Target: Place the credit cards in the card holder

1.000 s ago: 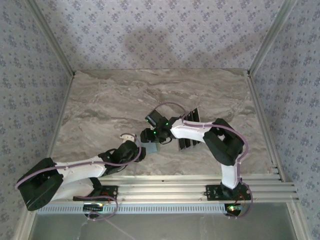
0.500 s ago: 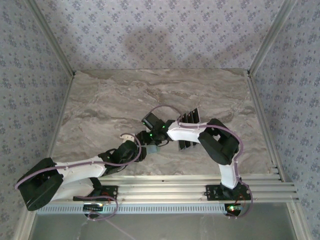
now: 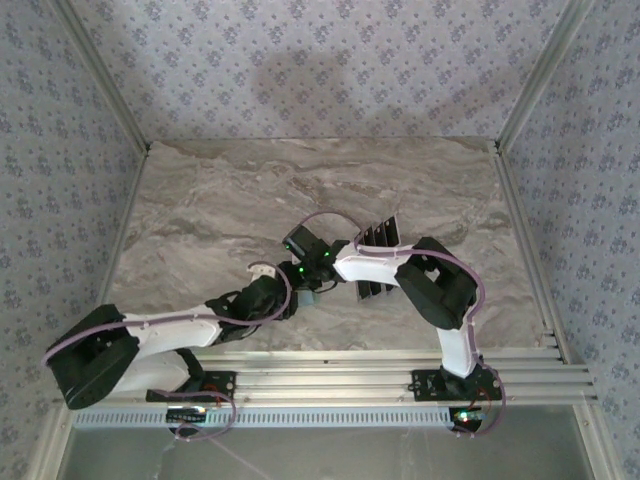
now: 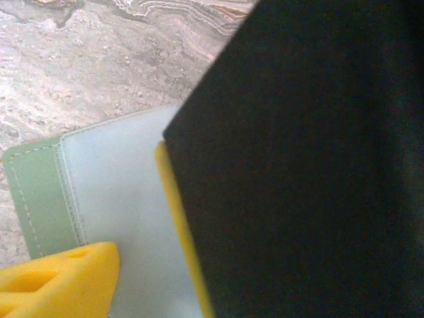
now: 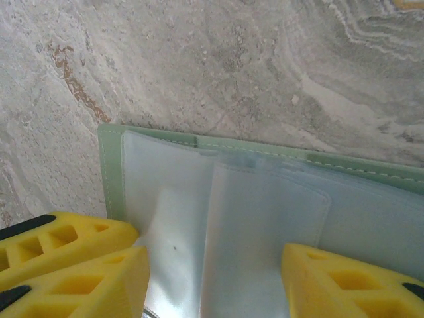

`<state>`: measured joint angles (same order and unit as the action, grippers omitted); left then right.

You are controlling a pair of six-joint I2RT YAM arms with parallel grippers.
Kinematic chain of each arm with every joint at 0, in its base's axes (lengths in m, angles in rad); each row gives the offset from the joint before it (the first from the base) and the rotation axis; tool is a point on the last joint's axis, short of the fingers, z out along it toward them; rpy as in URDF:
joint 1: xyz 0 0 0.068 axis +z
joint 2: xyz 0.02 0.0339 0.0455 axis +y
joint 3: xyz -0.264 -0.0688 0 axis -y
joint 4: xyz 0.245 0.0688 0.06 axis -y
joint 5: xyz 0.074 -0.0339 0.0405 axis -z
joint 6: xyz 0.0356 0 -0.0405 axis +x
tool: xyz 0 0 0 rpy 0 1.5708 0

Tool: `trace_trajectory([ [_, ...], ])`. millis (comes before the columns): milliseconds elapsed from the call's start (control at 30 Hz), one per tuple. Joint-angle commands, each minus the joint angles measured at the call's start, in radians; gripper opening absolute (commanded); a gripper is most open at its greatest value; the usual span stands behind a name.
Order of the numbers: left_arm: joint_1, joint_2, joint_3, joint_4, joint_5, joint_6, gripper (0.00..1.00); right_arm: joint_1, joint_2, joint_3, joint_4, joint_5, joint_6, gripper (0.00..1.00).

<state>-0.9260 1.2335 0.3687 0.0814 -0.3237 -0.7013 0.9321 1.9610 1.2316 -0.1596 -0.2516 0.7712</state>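
Note:
The sage-green card holder [image 5: 111,165] lies open on the marble, its clear sleeves [image 5: 265,218] facing up; from above it is a small patch [image 3: 308,297] where both grippers meet. My right gripper [image 5: 212,278] is open, its yellow fingers [image 5: 344,278] standing apart on either side of the sleeves. The right gripper's black body, with a yellow finger's edge beside it, stands close before my left gripper [image 4: 218,291], over the holder [image 4: 40,192]. One left finger [image 4: 59,278] shows, with a gap between it and the black body; the other finger is hidden behind that body. A black rack stands to the right.
The right forearm [image 3: 380,262] stretches over the black rack. Aluminium rails [image 3: 400,370] run along the near table edge, and patterned walls close in the other three sides. Bare marble [image 3: 220,200] spreads to the back and left.
The right gripper has shifted slightly left and nearer, onto the holder. The left arm's base link has swung right and its forearm now reaches more directly towards the holder.

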Motion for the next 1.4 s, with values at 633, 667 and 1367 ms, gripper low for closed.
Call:
trace_trajectory([
  [633, -0.016, 0.09, 0.01, -0.04, -0.058, -0.063, 0.63, -0.053, -0.106, -0.095, -0.019, -0.003, 0.01, 0.58],
  [667, -0.016, 0.09, 0.009, -0.038, -0.057, -0.064, 0.63, -0.052, -0.108, -0.103, -0.016, 0.0, 0.013, 0.58],
  [1367, -0.017, -0.071, -0.037, -0.029, -0.049, -0.035, 0.75, -0.039, -0.034, -0.081, 0.038, -0.053, 0.05, 0.58],
])
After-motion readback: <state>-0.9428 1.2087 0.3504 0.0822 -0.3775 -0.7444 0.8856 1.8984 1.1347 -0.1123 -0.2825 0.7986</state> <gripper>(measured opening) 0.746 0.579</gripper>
